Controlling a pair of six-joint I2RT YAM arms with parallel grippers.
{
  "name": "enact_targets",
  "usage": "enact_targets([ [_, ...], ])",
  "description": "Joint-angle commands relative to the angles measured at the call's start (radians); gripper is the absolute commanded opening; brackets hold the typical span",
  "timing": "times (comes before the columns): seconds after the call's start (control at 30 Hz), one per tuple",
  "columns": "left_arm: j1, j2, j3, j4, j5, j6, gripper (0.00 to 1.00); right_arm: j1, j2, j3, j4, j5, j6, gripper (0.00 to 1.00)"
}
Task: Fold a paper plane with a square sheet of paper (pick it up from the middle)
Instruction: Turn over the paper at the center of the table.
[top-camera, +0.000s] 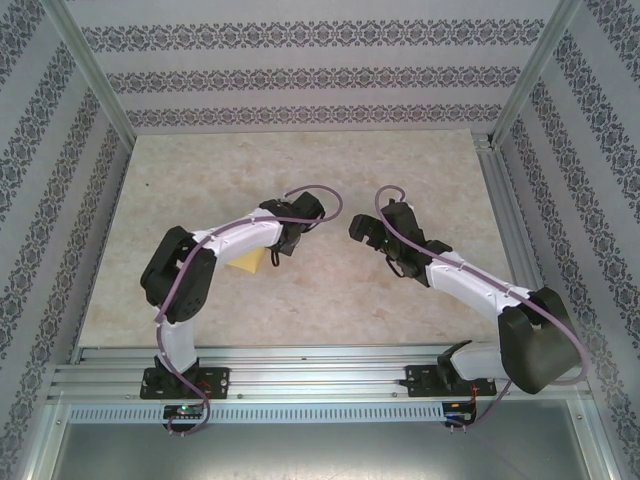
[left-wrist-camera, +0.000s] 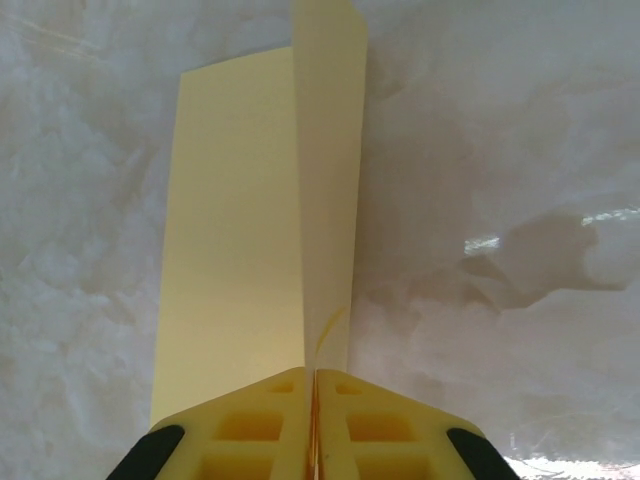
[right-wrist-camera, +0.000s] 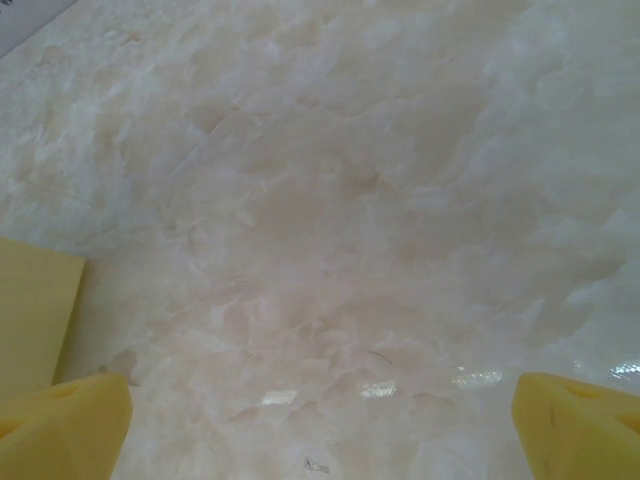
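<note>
Left hand (left-wrist-camera: 313, 400) grips the paper (left-wrist-camera: 230, 220) at its raised fold, right hand (right-wrist-camera: 320, 420) hangs open above the bench (right-wrist-camera: 350, 180); thin sheet may slip or crease crooked if tugged.

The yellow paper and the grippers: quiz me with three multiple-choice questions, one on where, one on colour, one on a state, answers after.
1. Where is the sheet of paper? A under the left arm; B far right; C at the far edge.
2. Its colour? A white; B pale yellow; C blue.
3. The right gripper is: A shut on paper; B shut empty; C open.
Answers: A, it peeks out beneath that arm, pinched by the left gripper; B, yellow in the left wrist view; C, its fingers stand wide apart.
</note>
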Motion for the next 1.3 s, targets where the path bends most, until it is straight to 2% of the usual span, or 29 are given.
enact_targets([
  [0.0,-0.037,0.042,0.038,-0.011,0.018,-0.038,0.14,-0.022,-0.03,-0.015,-0.024,0.028,0.037,0.98],
  [0.17,-0.064,0.095,0.049,0.049,0.18,-0.079,0.23,-0.045,-0.036,-0.03,-0.011,-0.002,0.046,0.98],
  [0.3,-0.067,0.094,0.043,0.076,0.233,-0.086,0.33,-0.06,-0.028,-0.038,-0.007,-0.023,0.059,0.98],
  [0.63,-0.068,0.07,0.024,0.118,0.337,-0.073,0.44,-0.071,-0.027,-0.031,-0.016,-0.045,0.079,0.98],
  [0.87,-0.068,-0.102,0.007,0.149,0.47,-0.076,0.56,-0.071,-0.027,-0.025,0.017,-0.141,0.05,0.98],
  [1.03,-0.052,-0.245,-0.034,0.183,0.48,-0.086,0.66,-0.048,-0.011,-0.031,0.094,-0.22,0.085,0.97],
  [1.27,0.101,-0.405,-0.194,0.278,0.536,-0.158,0.77,0.077,0.099,0.017,0.218,-0.325,0.179,0.97],
])
